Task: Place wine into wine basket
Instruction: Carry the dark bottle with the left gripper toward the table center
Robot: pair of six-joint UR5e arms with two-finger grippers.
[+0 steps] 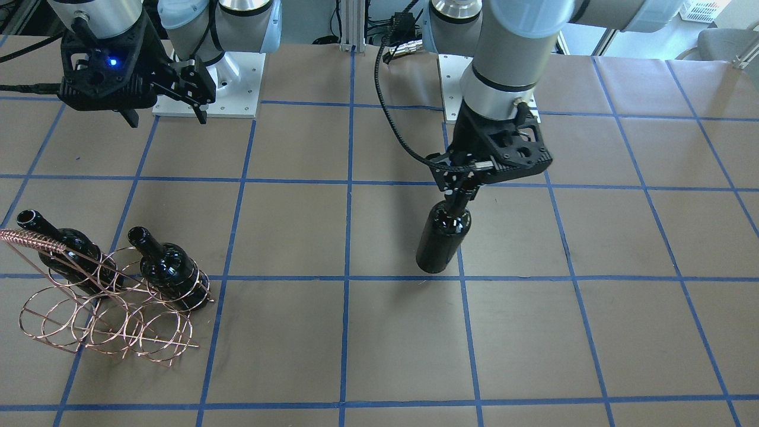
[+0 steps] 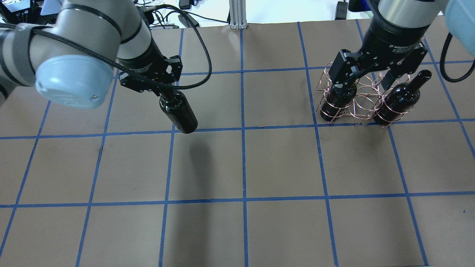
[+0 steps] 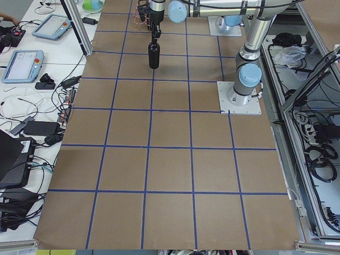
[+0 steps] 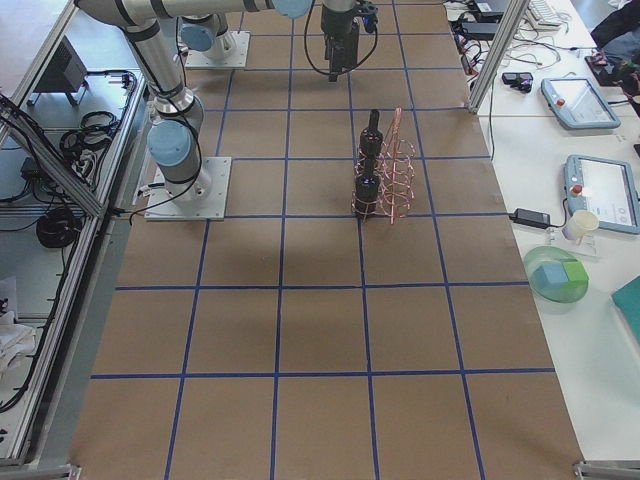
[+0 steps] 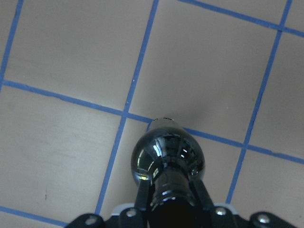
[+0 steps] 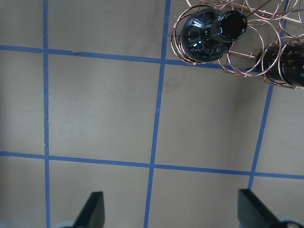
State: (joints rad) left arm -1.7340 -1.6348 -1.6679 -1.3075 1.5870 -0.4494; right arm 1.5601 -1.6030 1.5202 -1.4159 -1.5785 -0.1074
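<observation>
Wine (image 1: pixel 442 240) hangs upright by its neck from the left gripper (image 1: pixel 461 191), jaws clamped on the neck, over the brown table (image 1: pixel 379 332) mid-grid. It is well apart from the wine basket (image 1: pixel 118 329). The basket has two other bottles (image 1: pixel 169 270) (image 1: pixel 59 249) seated tilted in its rings. Right gripper (image 1: pixel 168 121) is raised clear of the basket, fingers spread wide, holding nothing

White lettering on the body of the right gripper (image 2: pixel 364 82) read "2F Adaptive" in the overhead view. The smaller line beneath it was too small to read.
</observation>
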